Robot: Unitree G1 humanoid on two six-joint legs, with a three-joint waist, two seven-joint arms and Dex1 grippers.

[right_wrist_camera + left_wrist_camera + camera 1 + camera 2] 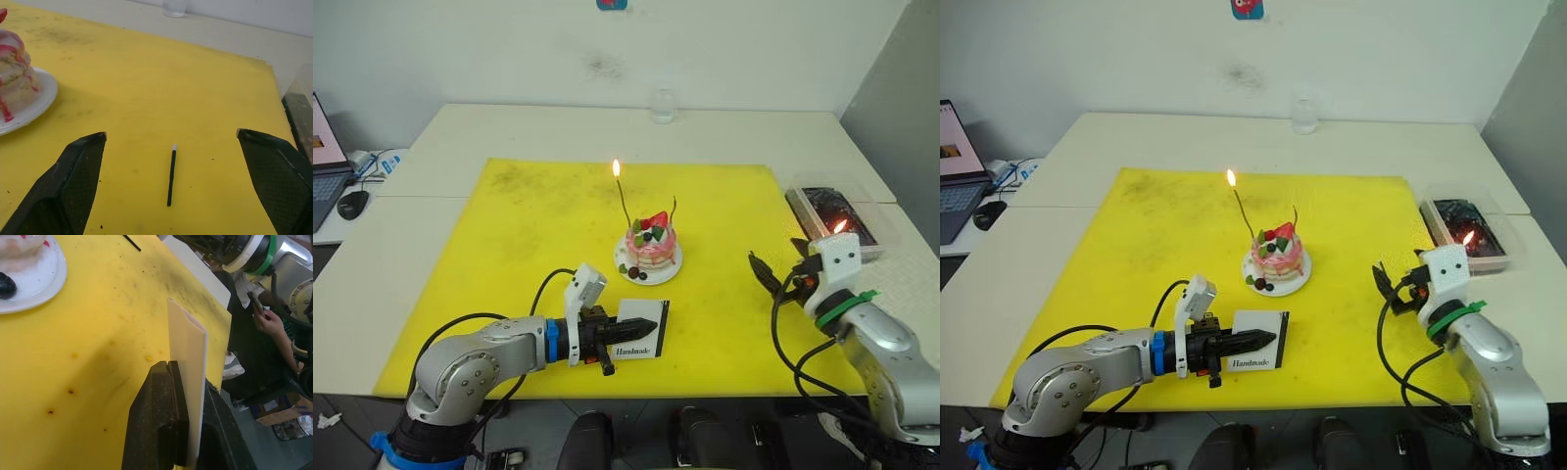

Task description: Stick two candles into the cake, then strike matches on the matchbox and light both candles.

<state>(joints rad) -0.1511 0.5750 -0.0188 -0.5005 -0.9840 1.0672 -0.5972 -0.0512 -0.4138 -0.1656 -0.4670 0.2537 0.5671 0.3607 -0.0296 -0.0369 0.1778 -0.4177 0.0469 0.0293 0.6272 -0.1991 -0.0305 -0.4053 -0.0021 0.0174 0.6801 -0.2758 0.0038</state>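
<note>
Your right end effector has its fingers spread wide, and the match lies on the yellow mat directly ahead between them, long axis pointing away, pale head at the far end. It is the farther arm. Your left end effector is clamped on the matchbox, held on edge. Of the candles in the cake, one burns; the other looks unlit, I think.

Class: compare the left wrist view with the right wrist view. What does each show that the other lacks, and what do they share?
Left wrist view: the left gripper shut on the matchbox, seen edge-on, and a person's hand. Right wrist view: the open right gripper, a glass. Both: the yellow mat, the cake's plate, probably the match.
</note>
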